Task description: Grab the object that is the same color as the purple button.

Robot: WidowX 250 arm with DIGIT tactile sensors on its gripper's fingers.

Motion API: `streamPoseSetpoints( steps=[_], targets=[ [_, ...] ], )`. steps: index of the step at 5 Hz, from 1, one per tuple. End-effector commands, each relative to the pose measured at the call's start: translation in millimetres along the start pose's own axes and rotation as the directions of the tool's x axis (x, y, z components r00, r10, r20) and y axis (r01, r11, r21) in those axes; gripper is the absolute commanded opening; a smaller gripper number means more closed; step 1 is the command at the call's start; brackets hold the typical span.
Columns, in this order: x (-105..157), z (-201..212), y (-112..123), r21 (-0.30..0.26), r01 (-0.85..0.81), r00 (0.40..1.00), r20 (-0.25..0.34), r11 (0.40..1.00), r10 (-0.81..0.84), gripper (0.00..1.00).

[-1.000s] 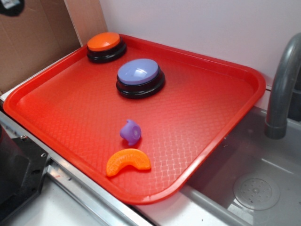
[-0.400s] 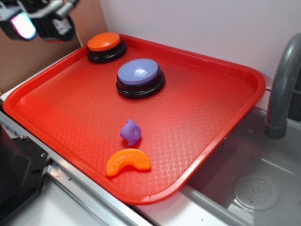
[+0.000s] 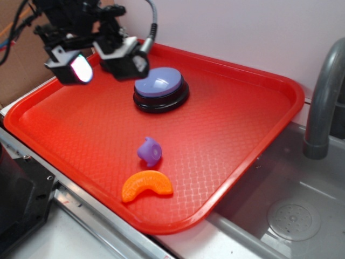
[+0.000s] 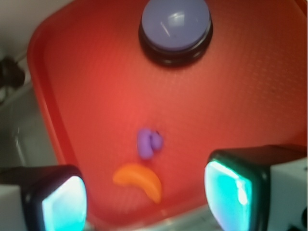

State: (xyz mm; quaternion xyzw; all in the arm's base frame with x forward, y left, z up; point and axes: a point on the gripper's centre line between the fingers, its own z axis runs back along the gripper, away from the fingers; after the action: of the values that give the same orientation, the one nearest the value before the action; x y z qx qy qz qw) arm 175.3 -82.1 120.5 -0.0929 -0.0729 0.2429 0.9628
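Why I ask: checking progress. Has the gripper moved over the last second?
Yes. The gripper, out of view a second ago, has come in from the upper left, now beside the purple button, covering the orange button.

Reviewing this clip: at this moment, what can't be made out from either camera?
- Orange button: hidden behind the gripper in the exterior view, outside the wrist view.
- Purple toy: its shape and bumps are blurred in the wrist view and small in the exterior.
- Faucet: its top is cut off by the exterior frame edge.
- Gripper height above the red tray: neither view settles it.
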Motion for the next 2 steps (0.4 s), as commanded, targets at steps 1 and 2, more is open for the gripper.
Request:
streamPoseSetpoints(
  steps=[1,2],
  targets=[
    [4.8,-51.5,-2.0,0.096,-0.137,0.990,0.050,0.986,0.133,1.00],
    [2.5,-69.1,-0.3,0.126,-0.164,0.986,0.043,0.978,0.160,1.00]
  ],
)
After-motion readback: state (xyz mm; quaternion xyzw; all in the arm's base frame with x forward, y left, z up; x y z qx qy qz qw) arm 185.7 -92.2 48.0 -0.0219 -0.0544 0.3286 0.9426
